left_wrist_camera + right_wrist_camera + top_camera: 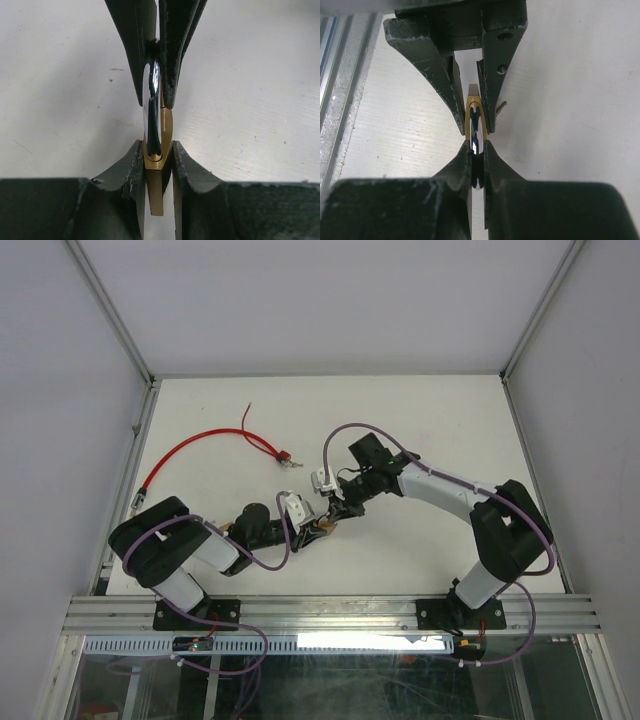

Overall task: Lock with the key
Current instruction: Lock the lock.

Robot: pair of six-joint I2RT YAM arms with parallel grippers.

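The padlock (pixel 156 196) sits between the two pincers, near the middle of the tabletop (pixel 450 420). The left pincer (pixel 156 148) is clamped on its brass body. The right pincer (pixel 478 146) is closed tight on the chrome shackle (pixel 151 95). A red cable (pixel 190 447) lies well apart.

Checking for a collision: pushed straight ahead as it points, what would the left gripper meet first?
The right gripper, head-on: it pinches the chrome shackle of the brass padlock that the left gripper holds.
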